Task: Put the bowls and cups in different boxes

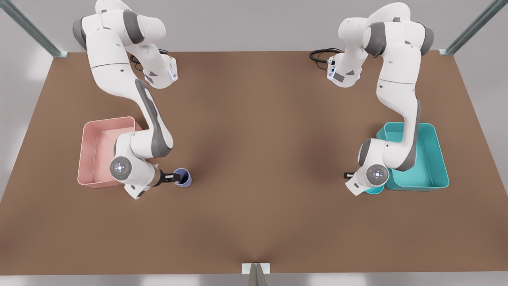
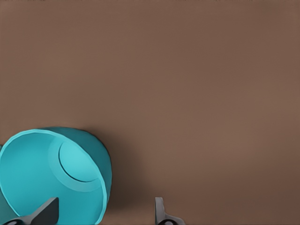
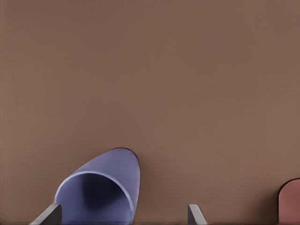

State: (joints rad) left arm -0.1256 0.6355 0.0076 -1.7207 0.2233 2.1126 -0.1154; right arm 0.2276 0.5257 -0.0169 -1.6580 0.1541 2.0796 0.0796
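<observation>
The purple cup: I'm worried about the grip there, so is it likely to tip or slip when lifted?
The purple cup is taller than wide, so a sideways nudge could probably tip it. Its wall looks smooth and slightly tapered, so it may slip. The right gripper is open, one finger at the rim; such a pinch might let it swing.

Wide brown table (image 1: 254,159), matte and plain. Behind it a pale grey wall (image 1: 246,24). Metal posts (image 1: 33,29) at far corners, another at near edge.
</observation>
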